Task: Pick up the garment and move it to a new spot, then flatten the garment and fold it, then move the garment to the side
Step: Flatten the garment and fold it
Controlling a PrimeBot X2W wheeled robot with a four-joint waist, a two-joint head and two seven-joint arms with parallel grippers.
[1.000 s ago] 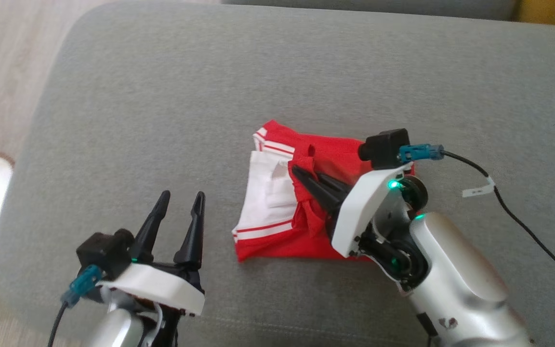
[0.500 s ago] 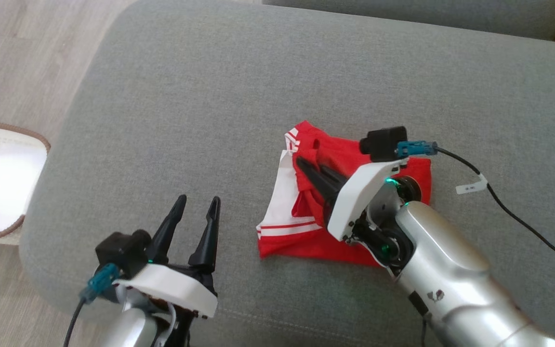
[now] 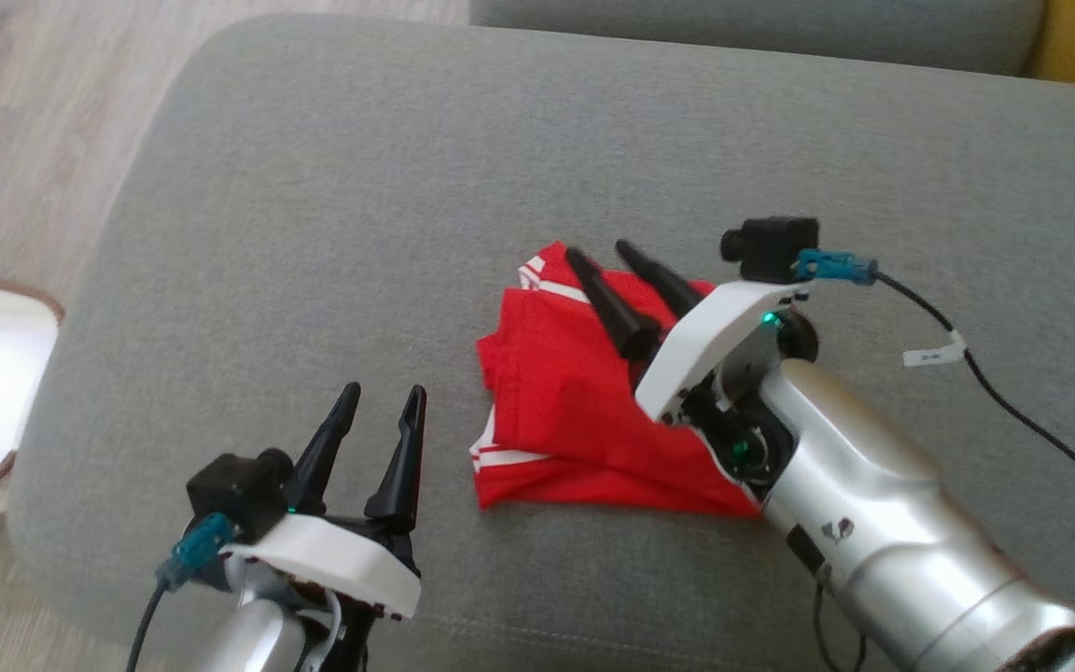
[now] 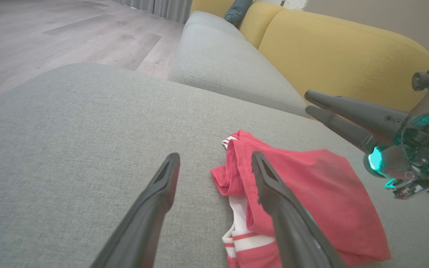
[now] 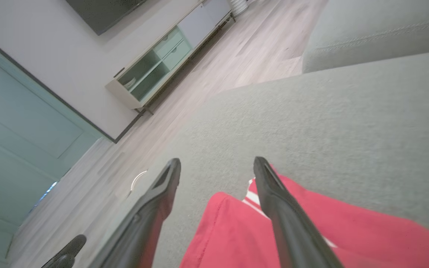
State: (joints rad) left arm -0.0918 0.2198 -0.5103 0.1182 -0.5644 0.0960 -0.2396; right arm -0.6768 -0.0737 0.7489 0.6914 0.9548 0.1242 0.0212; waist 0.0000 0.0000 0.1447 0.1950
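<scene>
Hanging just above the far edge of the garment (image 3: pixel 556 392), the right gripper (image 3: pixel 601 250) has its two dark fingers (image 3: pixel 612 303) spread apart with nothing between them. In the left wrist view they stand clear of the cloth, touching nothing. In the right wrist view the red fabric lies below and between the tips.

The left gripper (image 3: pixel 383 390) is over bare grey cushion (image 3: pixel 314 187) beside the garment's left edge. Its two fingers (image 3: pixel 399 457) are likewise parted and hold nothing. Whether they touch the cushion cannot be told.

One garment is here: red, with white stripes at its hems. It lies folded into a rough rectangle near the middle of the cushion, partly under the right wrist. A strip of white panel shows at its near left corner (image 4: pixel 238 227), and a small bunched fold rises at its far left corner (image 4: pixel 229 178).

Each wrist camera carries one blue connector, two in all: one on the left (image 3: pixel 192 551), one on the right (image 3: pixel 836 268). The right one's black cable bears a single white tag (image 3: pixel 934 355); its print is too small to read. A small dark mark on the right forearm (image 3: pixel 836 532) is also illegible.

A yellow sofa back (image 4: pixel 330 56) stands behind the grey cushions.
</scene>
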